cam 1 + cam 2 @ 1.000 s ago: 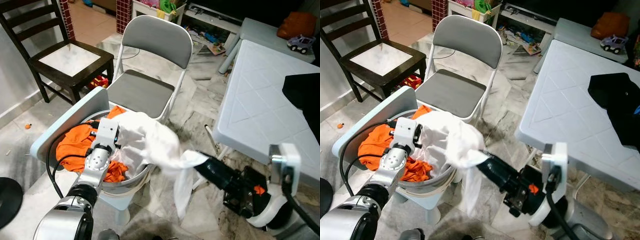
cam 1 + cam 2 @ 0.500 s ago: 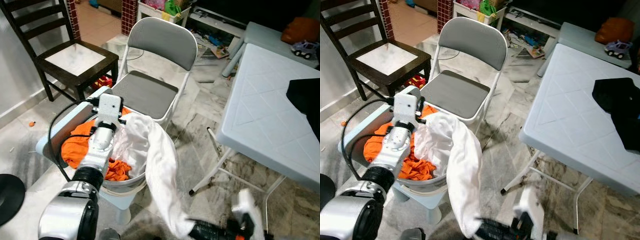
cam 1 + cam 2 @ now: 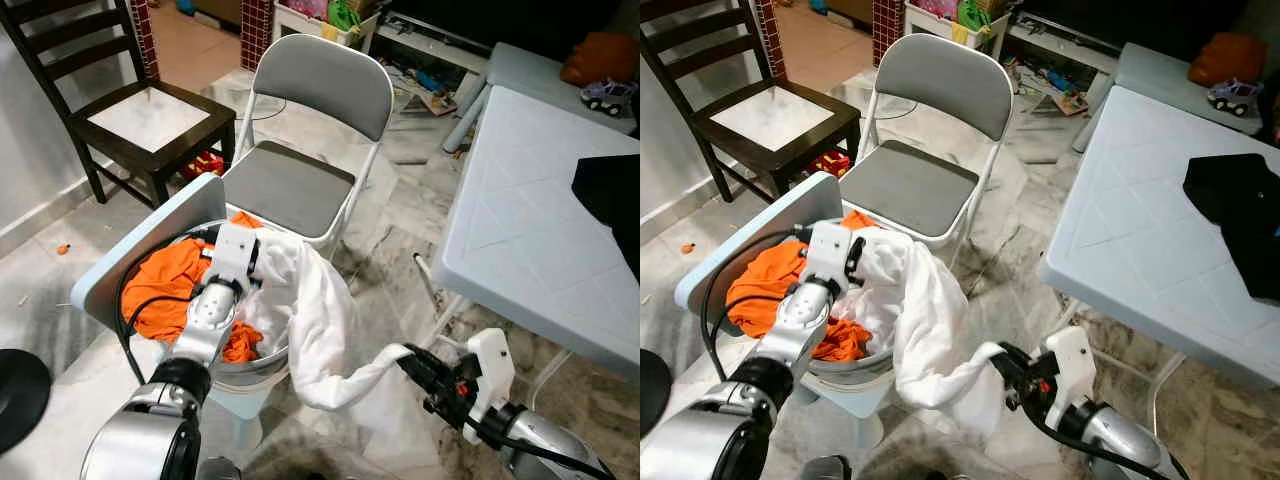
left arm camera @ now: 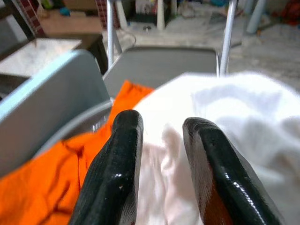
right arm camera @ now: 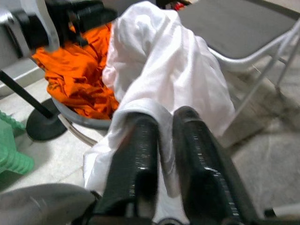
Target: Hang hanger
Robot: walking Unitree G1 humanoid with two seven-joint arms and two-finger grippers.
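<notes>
A white garment (image 3: pixel 305 300) spills out of a metal basin (image 3: pixel 255 362) and over its rim, beside orange clothes (image 3: pixel 165 285). The garment's lower end stretches sideways to my right gripper (image 3: pixel 408 357), low over the floor to the basin's right. That gripper is shut on the garment, and a fold of white cloth is pinched between its fingers (image 5: pixel 140 136). My left gripper (image 4: pixel 161 150) hangs over the basin with its fingers (image 4: pixel 119 159) apart above the white and orange cloth, holding nothing. Its wrist block (image 3: pixel 235 258) sits at the basin's top.
A pale blue panel (image 3: pixel 150 250) leans on the basin's left. A grey folding chair (image 3: pixel 300 180) stands just behind it and a dark wooden chair (image 3: pixel 150 120) stands at the back left. A white folding table (image 3: pixel 530 230) with a black garment (image 3: pixel 615 190) is on the right.
My right gripper has moved down, pulling the garment's end out sideways. The left gripper has stayed at about the same height over the basin.
</notes>
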